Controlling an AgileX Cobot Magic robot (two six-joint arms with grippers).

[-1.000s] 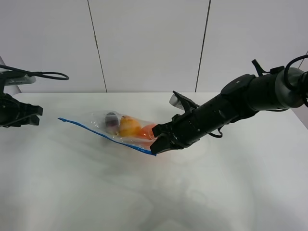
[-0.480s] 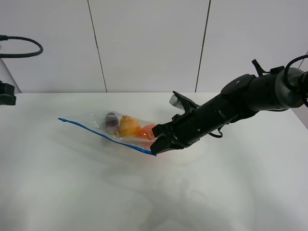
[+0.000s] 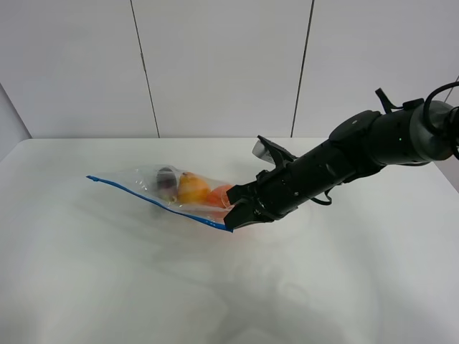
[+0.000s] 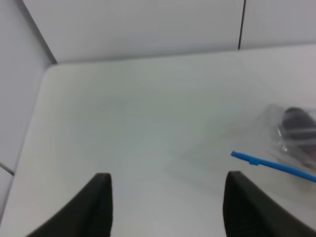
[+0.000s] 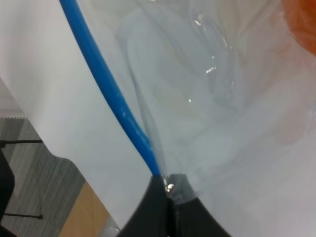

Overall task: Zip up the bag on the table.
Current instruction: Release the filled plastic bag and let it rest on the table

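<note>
Currently, R gripper (image 5: 168,190) is pinched tight on the bag (image 3: 183,190). Its jaws are closed on the corner where the blue zip strip (image 3: 154,197) ends, and no gap shows between the tips in the R wrist view. From that pinch the strip runs straight out from the tips, w/ clear film spreading to one side of it. Orange fruit (image 3: 219,195) sits inside the film just beside the pinched corner. Yellow fruit (image 3: 190,188) comes next out, and dark purple fruit (image 3: 167,179) is farthest from the R tips. Bag lies on the table (image 3: 107,287); the pinched corner is held up off the surface.

L gripper (image 4: 167,175): jaws wide apart, holding nothing, not seen in the high view. Free end of the strip lies ahead of it and off to one side, well apart from both fingers (image 4: 98,202).

Handling (judgement): film looks thin, soft and crinkly, prob. slippery. It has no stiffness of its own, so it will buckle if pushed. Fruit adds some wt and can roll, shifting the load. Strip is the firmest part, so take hold there, at a corner or across the strip, not on loose film or over fruit.

Orientation: long axis = zip strip line, running from the R pinch toward the L arm's side and a bit toward the wall (image 3: 215,64). Strip edge is on the side away from the wall, bag body on the wall side. Whether the zip is sealed along its length cannot be told.
</note>
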